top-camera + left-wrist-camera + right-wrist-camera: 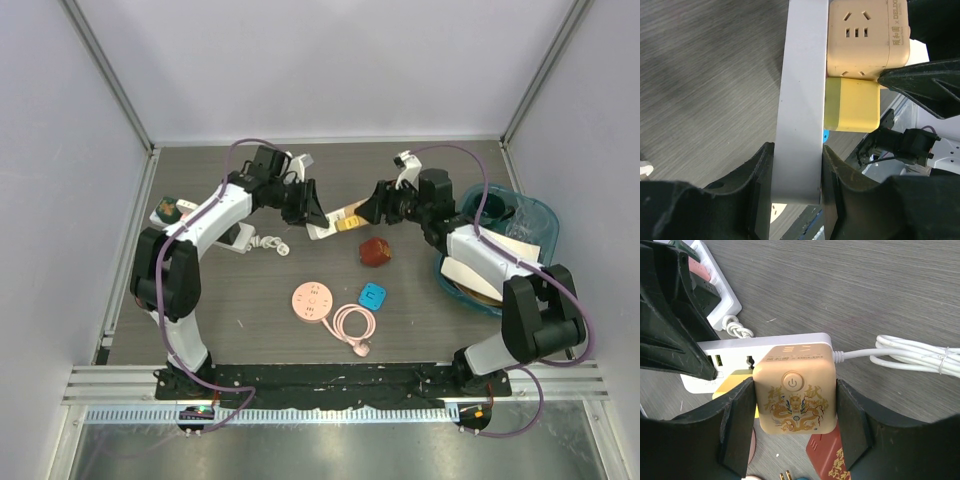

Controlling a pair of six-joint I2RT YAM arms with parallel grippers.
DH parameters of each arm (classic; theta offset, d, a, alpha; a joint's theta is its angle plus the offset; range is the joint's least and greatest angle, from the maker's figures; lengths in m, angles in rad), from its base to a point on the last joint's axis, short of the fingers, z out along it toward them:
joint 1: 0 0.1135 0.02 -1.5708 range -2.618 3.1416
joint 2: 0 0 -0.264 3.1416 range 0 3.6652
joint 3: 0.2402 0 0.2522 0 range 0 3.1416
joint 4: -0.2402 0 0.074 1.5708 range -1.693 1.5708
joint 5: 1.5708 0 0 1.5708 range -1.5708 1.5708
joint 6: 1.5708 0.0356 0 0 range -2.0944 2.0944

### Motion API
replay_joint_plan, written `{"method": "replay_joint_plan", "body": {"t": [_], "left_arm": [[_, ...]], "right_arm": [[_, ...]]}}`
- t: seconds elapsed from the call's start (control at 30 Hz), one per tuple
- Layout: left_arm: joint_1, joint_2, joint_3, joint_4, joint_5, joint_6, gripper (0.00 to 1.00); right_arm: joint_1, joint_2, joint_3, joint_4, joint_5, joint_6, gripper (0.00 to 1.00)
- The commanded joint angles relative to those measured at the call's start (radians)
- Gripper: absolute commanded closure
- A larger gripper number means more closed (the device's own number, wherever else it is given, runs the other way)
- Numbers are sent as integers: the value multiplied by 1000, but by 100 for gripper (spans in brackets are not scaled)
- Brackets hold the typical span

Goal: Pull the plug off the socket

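Observation:
The plug is a beige cube (795, 365) with a gold dragon and a power button, seated on the white socket strip (740, 347). My right gripper (795, 405) is shut on the cube, one finger against each side. In the left wrist view my left gripper (797, 170) is shut on the near end of the strip (802, 90), with the cube (865, 35) and a yellow plug (852, 105) sticking out of the strip's right face. From the top view both grippers meet at the strip (325, 230) in the table's middle back, left gripper (312, 215) and right gripper (372, 212).
A red cube (375, 251), a pink round socket (312, 301), a small blue block (373, 295) and a pink coiled cable (353, 325) lie nearer the arms. A teal bin (535, 215) stands right. A second white strip (240, 240) lies left. The strip's white cord (910, 352) trails right.

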Motion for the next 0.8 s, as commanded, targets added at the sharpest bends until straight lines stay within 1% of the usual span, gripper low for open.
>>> {"method": "replay_joint_plan", "body": {"t": [0.0, 0.13, 0.23, 0.37, 0.43, 0.47, 0.5, 0.57, 0.6, 0.67, 0.7, 0.77], "left_arm": [[9, -18, -28, -15, -143, -17, 100], [9, -10, -17, -31, -167, -26, 100], [6, -24, -21, -35, -189, -26, 100], [-6, -45, -23, -26, -189, -28, 100], [-9, -55, -28, -22, -189, -34, 100], [-8, -59, -31, -21, -187, -32, 100], [-8, -65, -31, -21, -187, -32, 100], [-8, -76, -32, -15, -183, -32, 100], [-8, -85, -34, -6, -181, -35, 100], [-9, -94, -38, -3, -193, -40, 100], [-8, -99, -37, -5, -205, -40, 100], [-8, -110, -38, -14, -262, -40, 100]], "right_arm": [[7, -150, -65, 242, -18, 43, 99], [7, -213, -103, 269, -36, 6, 99], [4, -228, -126, 306, -10, 44, 99], [5, -201, -70, 205, -16, 52, 99], [5, -194, -39, 171, 5, 43, 99], [5, -194, -37, 147, 30, 40, 99], [5, -201, -39, 131, 123, 38, 99], [4, -198, -30, 55, 238, 36, 99], [4, -190, -24, 26, 331, 43, 99], [2, -176, -14, -50, 401, 50, 99], [2, -165, -13, -65, 450, 55, 99], [2, -158, -16, -80, 484, 58, 99]]}}
